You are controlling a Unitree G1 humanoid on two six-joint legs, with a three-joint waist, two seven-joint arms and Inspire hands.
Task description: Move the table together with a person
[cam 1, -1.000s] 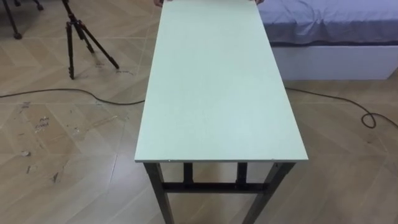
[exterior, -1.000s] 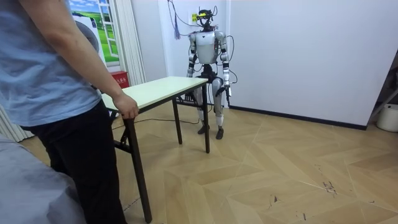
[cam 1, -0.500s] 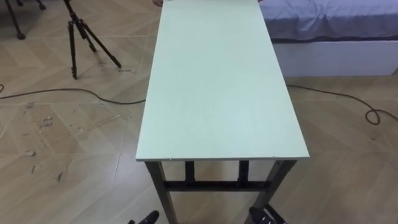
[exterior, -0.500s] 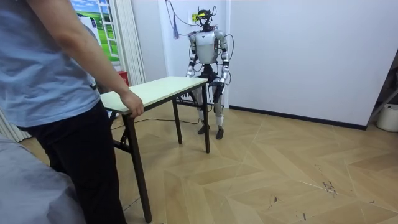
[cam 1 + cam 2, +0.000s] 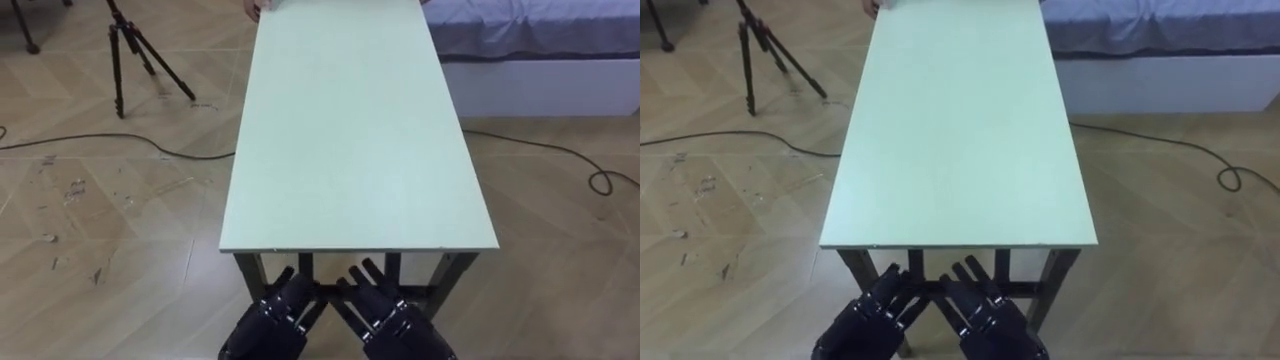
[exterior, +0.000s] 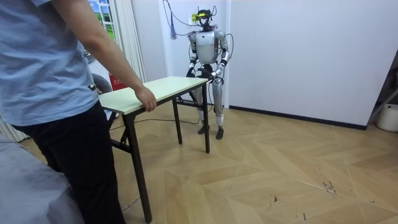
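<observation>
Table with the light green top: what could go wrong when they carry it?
The robot's left hand and right hand are open below the near edge of the pale green rectangular table, gripping nothing; if the person's hand lifts first, it may tilt. Its legs could snag the black floor cable or black tripod.

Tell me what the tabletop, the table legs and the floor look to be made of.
Tabletop: probably laminated board, pale green and matte, judging by the flat, even surface and thin square edge. Legs: likely painted metal, black, being slim straight bars joined by a crossbar. Floor: wood or wood-look planks laid in a herringbone pattern, showing grain and scuffs.
</observation>
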